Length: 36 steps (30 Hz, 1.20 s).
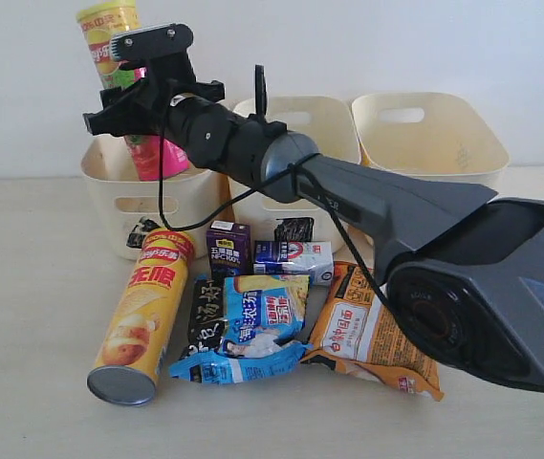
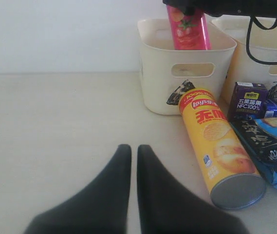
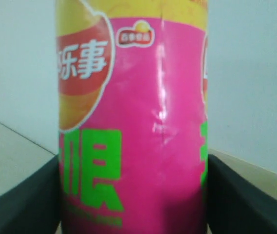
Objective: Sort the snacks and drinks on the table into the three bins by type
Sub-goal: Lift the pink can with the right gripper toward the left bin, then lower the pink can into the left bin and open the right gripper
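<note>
The pink chip tube (image 1: 157, 158) stands upright, its lower end inside the left cream bin (image 1: 147, 206). My right gripper (image 1: 142, 91) reaches across from the right and is opening around it; in the right wrist view the pink tube (image 3: 143, 122) fills the gap of the right gripper (image 3: 133, 195). The yellow chip tube (image 1: 147, 306) lies on the table before that bin. My left gripper (image 2: 134, 148) is shut on nothing, well above bare table, left of the yellow tube (image 2: 218, 141). It does not show in the exterior view.
The middle bin (image 1: 329, 120) and right bin (image 1: 444, 134) stand behind. In front lie the purple carton (image 1: 228, 247), blue-and-white carton (image 1: 295, 258), black bag (image 1: 205, 316), blue-white bag (image 1: 257, 320) and orange bag (image 1: 372, 330). The right arm spans above them.
</note>
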{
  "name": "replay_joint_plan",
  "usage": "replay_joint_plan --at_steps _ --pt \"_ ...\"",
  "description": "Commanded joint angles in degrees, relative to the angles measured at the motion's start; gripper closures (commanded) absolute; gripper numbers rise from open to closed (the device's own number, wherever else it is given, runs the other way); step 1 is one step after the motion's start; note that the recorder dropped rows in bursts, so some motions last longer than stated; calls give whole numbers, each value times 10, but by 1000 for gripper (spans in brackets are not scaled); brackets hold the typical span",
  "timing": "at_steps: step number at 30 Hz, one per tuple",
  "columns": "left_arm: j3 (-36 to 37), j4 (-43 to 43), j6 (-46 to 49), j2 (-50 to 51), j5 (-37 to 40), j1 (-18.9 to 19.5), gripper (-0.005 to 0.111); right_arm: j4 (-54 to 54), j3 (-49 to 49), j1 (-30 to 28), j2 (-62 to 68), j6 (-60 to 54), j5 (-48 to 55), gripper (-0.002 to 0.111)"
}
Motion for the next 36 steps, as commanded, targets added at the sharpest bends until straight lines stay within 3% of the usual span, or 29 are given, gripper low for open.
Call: replay_joint_plan --at_steps 1,8,12,14,16,18,27,36 --pt "2 -5 1 -2 -4 2 103 1 -6 -5 -5 1 -5 42" --pt "2 -5 1 -2 -4 2 103 1 -6 -5 -9 1 15 42" --pt "2 -5 1 -2 -4 2 103 10 -6 -5 -30 1 105 42" --pt "2 -5 1 -2 -4 2 103 5 -6 -5 -53 1 194 55" --pt "2 -5 1 -2 -4 2 103 -15 -6 -5 -81 1 275 85" --pt "2 -5 1 -2 -4 2 103 -22 -6 -5 -105 2 343 108" --pt "2 -5 1 -2 -4 2 103 -148 -5 -2 -160 76 623 109" --pt "2 -5 1 -2 -4 2 103 -276 -5 43 -188 101 742 109"
